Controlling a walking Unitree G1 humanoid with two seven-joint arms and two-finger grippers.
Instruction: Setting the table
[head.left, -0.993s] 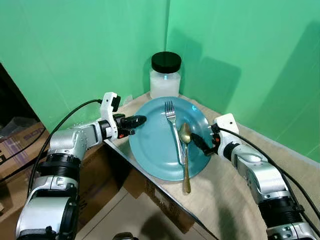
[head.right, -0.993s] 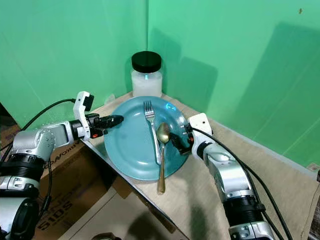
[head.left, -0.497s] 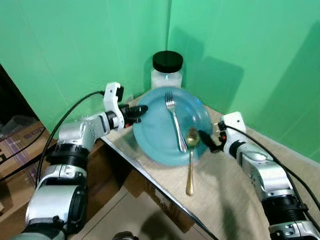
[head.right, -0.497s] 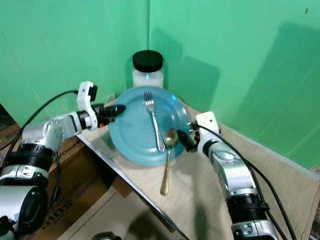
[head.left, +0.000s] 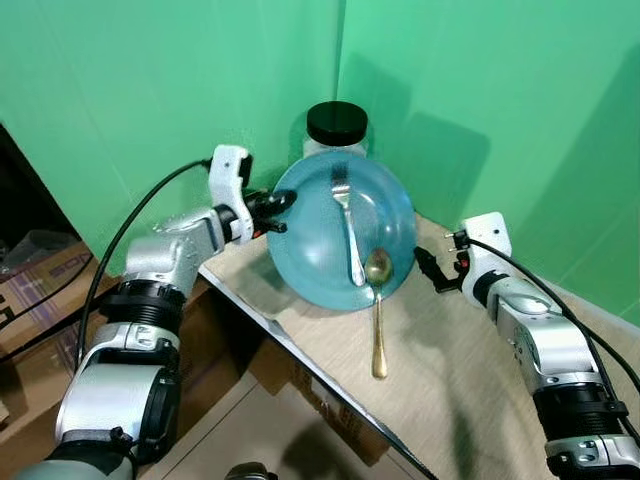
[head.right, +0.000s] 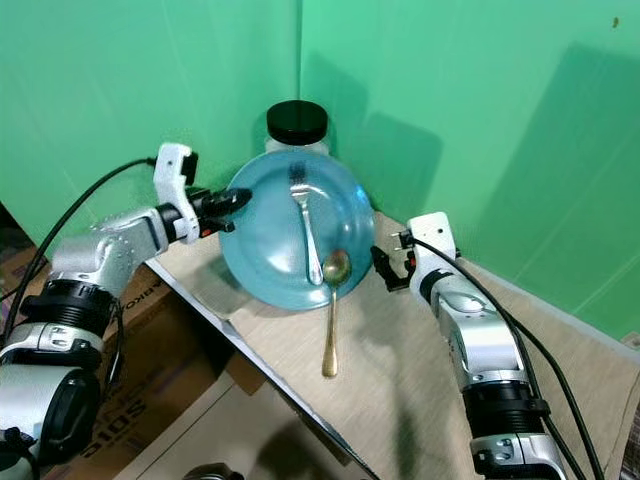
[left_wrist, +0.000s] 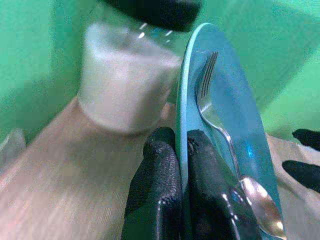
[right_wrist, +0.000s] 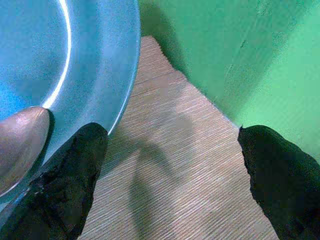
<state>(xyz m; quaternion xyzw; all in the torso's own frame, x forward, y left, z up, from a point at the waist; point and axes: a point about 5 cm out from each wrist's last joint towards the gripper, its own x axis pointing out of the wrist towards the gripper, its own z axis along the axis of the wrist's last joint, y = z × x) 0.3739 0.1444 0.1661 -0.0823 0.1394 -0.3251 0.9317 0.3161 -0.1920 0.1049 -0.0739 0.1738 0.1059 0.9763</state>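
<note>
Tilting steeply, the blue plate (head.left: 320, 225) stands on its lower edge near the tabletop's (head.left: 450, 380) far corner, face turned toward the camera, its left rim raised. Left pincer (head.left: 278, 205) is pressed together on that rim at about 9 o'clock, one black finger (left_wrist: 157, 185) behind and one in front. Fork (head.left: 347, 225) lies on the glossy face, long axis running 12 to 6, tines up. Gold spoon (head.left: 378, 315) has its bowl at the plate's 5 o'clock edge and its handle pointing straight down onto the tabletop, toward 6 o'clock. Right pincer (head.left: 432, 272) sits just off the plate at 3 o'clock, fingers spread, holding nothing; one finger (right_wrist: 70, 175) is close under the rim. Glass jar (head.left: 334, 135) with a black lid and whitish fill stands behind the plate at 12 o'clock. Tabletop covering is a woven tan cloth, finely ribbed. Against a second ago: plate then lay nearly flat with the spoon resting across it; now it is tipped up, the spoon has slid down, and the right pincer has drawn away.
</note>
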